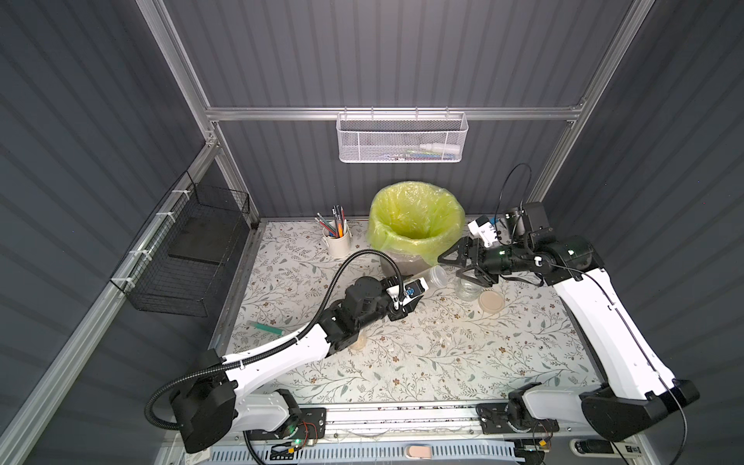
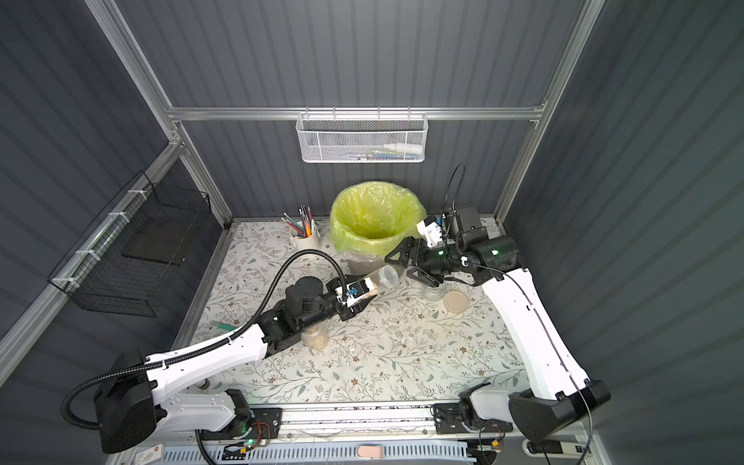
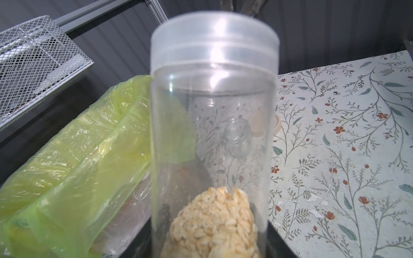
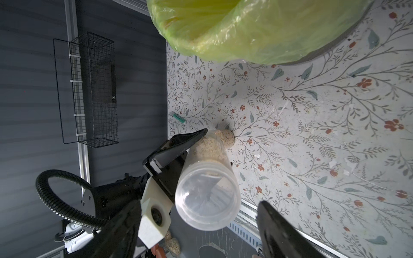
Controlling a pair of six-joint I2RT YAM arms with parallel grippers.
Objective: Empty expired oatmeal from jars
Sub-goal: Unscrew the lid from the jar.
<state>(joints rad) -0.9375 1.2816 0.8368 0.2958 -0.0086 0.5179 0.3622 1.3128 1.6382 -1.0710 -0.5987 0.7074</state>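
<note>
Both top views show three jars, two grippers and one loose lid. The left gripper (image 1: 418,290) is clamped on the base end of the tall jar (image 1: 430,278). The jar lies nearly level, with its translucent cap (image 1: 439,275) pointing at the right gripper (image 1: 448,266). That gripper's jaws stand apart just off the cap and grip nothing. Directly below the right gripper stands the empty squat jar (image 1: 467,290), with the beige lid (image 1: 491,302) just beside it. The third jar (image 2: 316,337) stands behind the left gripper, half hidden under that arm. The bin (image 1: 414,225) is just beyond both grippers.

The left wrist view adds what the top views barely show. The oatmeal (image 3: 212,225) is heaped at the gripped end of the tall jar, and the cap end is clear. Only two jars appear here, the squat one seen through the plastic.

The right wrist view faces the cap end-on. One right finger (image 4: 279,230) stands clear of the cap, with a gap between them. The third jar, near the middle of the frame, also holds oatmeal.
</note>
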